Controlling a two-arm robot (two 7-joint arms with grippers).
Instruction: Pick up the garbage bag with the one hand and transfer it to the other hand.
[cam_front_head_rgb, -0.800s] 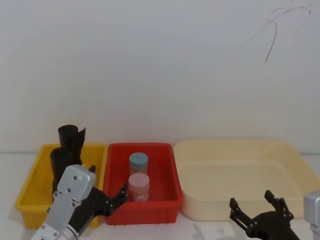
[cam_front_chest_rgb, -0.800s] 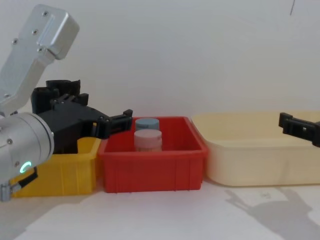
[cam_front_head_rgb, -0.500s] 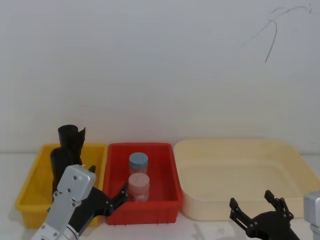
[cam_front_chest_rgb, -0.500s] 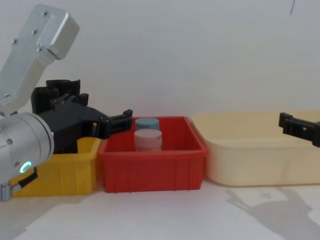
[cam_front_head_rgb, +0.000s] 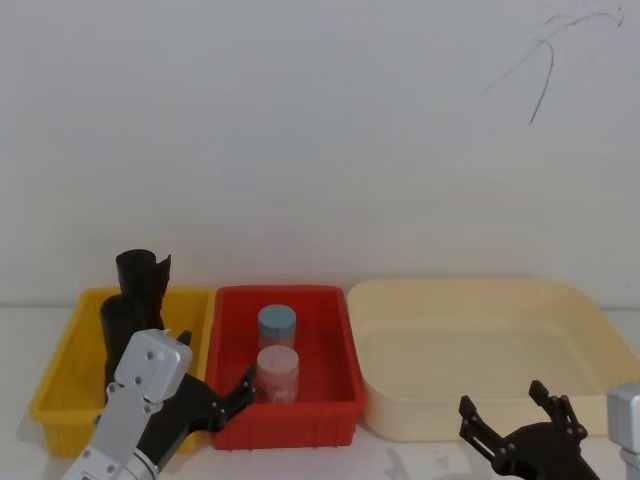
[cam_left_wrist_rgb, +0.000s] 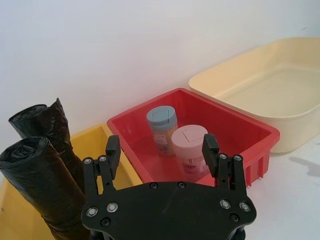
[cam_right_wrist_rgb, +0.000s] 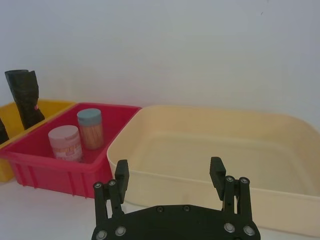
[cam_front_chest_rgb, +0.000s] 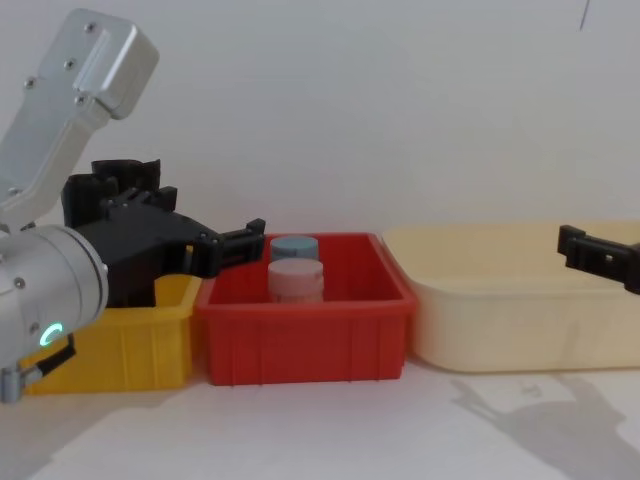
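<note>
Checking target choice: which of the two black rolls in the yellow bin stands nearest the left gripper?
The smooth round-topped roll, right beside the left gripper; the flared-top roll stands behind it, farther back.

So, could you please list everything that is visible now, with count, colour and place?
yellow bin: 1, yellow, table's left
smooth garbage bag roll: 1, black, upright in the yellow bin, front
flared-top roll: 1, black, same bin, behind it
red bin: 1, red, middle
blue-lidded jar: 1, in the red bin, rear
pink-lidded jar: 1, in front of it
cream tub: 1, cream, right
table: 1, white
left hand: 1, black, open, before the yellow and red bins
right hand: 1, black, open, before the cream tub
</note>
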